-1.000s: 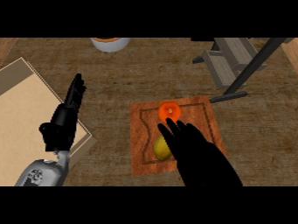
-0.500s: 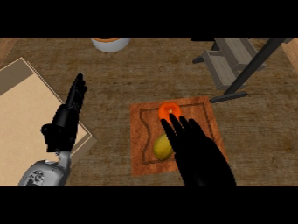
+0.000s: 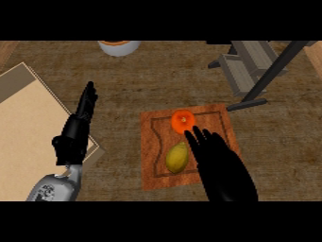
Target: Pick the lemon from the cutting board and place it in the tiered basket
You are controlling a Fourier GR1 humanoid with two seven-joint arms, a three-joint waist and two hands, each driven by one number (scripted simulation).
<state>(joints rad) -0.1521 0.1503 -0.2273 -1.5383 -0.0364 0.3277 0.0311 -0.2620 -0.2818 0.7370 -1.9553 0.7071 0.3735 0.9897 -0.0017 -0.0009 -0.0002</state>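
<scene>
Right hand flat over cutting board, fingers straight, slightly spread, tips near orange round item; lemon just beside. Left hand open, resting at left.

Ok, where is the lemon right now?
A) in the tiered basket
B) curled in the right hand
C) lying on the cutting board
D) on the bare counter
C: the lemon lies on the cutting board, below the orange fruit, with the right hand open just to its right.
</scene>
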